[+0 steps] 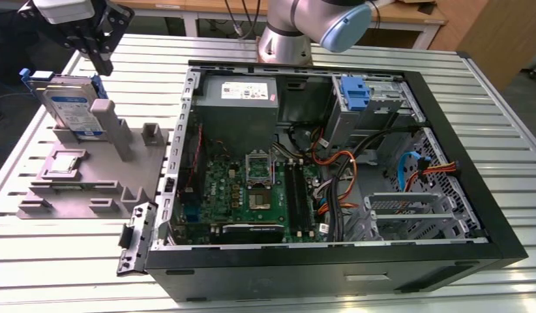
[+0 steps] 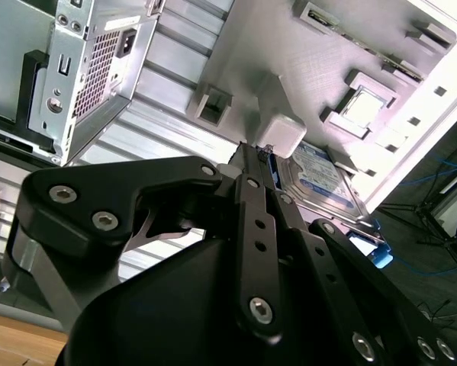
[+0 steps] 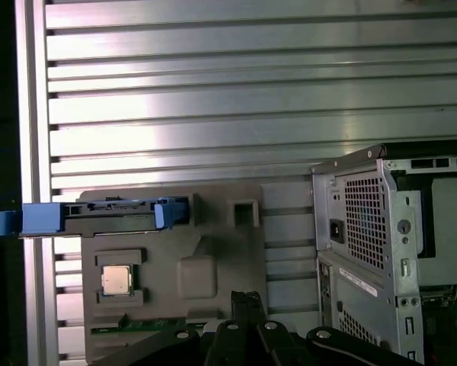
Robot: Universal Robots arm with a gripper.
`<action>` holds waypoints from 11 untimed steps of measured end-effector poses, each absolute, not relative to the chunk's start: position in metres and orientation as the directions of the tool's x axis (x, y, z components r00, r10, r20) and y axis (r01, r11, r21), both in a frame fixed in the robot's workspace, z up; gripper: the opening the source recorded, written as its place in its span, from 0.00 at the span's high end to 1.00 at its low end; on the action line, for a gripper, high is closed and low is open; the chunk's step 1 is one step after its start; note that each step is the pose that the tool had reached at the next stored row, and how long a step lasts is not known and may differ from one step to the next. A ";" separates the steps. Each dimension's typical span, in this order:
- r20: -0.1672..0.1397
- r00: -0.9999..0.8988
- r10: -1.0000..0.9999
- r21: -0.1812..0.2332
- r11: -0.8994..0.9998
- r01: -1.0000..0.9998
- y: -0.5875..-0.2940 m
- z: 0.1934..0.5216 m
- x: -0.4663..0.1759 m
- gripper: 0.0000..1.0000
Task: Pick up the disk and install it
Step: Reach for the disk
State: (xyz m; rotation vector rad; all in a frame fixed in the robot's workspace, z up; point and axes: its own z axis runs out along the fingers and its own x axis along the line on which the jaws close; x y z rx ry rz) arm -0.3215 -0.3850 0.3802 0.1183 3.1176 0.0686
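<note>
At the rear left corner of the grey fixture (image 1: 85, 176) in the exterior view, we find the disk (image 1: 70, 107). It stands on edge in a slot, its thin top edge parallel to the fixture's rear side. It is smooth grey metal in a blue plastic frame. The gripper (image 1: 104, 64) hangs above the fixture, just right of the disk and clear of it, fingers pressed together, empty. The open computer case (image 1: 338, 163) lies right of the fixture.
</note>
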 end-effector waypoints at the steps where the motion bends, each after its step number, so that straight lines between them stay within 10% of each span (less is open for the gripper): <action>1: -0.019 -0.997 0.076 0.045 0.996 0.075 -0.385 0.380 -0.322 0.90; 11: -0.019 -0.997 0.076 0.045 0.996 0.076 -0.379 0.379 -0.343 0.90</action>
